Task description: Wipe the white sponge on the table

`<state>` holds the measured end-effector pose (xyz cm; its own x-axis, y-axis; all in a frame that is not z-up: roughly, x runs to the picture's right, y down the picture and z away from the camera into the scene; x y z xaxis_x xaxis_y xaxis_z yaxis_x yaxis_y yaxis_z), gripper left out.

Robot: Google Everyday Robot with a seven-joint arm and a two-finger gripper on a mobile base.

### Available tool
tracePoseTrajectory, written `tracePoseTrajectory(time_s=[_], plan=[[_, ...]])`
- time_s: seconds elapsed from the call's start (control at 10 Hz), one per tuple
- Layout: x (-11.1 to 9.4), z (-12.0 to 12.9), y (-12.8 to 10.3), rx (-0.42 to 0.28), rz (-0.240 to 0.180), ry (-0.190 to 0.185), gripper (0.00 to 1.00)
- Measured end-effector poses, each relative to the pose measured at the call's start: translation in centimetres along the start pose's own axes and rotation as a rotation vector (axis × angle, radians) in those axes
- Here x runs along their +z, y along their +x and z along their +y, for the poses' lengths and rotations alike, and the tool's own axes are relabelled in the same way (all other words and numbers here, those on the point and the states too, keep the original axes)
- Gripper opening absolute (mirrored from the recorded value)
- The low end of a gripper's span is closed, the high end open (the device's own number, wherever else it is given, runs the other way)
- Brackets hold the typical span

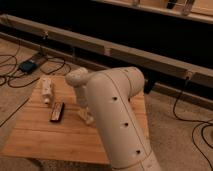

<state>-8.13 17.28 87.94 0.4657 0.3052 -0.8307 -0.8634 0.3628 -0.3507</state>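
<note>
I had the gripper [87,114] pressed shut on the white sponge [88,118], frame center, on the table [45,137]. Risk, imo: arm blocked my view, so a sideways wipe could hit the remote [57,111] just left.

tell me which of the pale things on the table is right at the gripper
The white sponge, the small off-white block under the gripper near the table centre. The longer white bottle-like object lies apart at the far left, beyond the dark remote-like bar.

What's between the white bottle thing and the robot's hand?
The dark remote-like bar lies between the white bottle and the hand, seen in the camera view.
</note>
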Motion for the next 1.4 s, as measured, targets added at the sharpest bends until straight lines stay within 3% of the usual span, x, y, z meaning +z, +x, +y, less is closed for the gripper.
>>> tracePoseTrajectory(time_s=[0.3,0.7,1.1,1.4], plan=[[1.0,-2.4,1.7,0.022,0.031,0.005,0.0],[2.8,-3.4,4.3,-0.042,0.105,0.041,0.0],[3.9,-2.4,6.2,-0.155,0.178,0.118,0.0],[4.1,-1.0,7.1,-0.22,0.202,0.149,0.0]])
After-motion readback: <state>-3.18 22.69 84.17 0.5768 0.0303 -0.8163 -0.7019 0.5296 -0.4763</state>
